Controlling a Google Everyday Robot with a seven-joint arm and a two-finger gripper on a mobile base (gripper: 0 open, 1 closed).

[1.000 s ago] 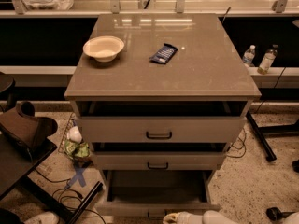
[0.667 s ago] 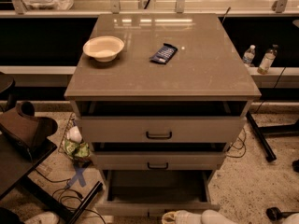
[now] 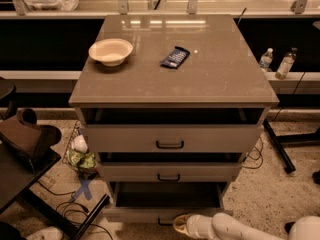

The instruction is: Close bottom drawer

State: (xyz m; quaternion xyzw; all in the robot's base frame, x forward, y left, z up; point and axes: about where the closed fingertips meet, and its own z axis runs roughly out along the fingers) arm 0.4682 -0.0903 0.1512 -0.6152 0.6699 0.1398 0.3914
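White arm low at the bottom drawer's front, all 3 drawers ajar.

The arm point(image 3: 235, 229) reaches in from the lower right, lying nearly level just above the floor. Its gripper point(image 3: 181, 225) sits at the front of the bottom drawer point(image 3: 130, 215), right beside the small dark handle; whether it is open or closed cannot be told. That drawer stands pulled out farthest of the cabinet's point(image 3: 175, 91) 3, bare inside. On top lie a cream bowl point(image 3: 110, 51) and a blue packet point(image 3: 175, 57), its print too small to read.

Grey-beige bottom drawer point(image 3: 136, 214) — white claw point(image 3: 180, 224) before it
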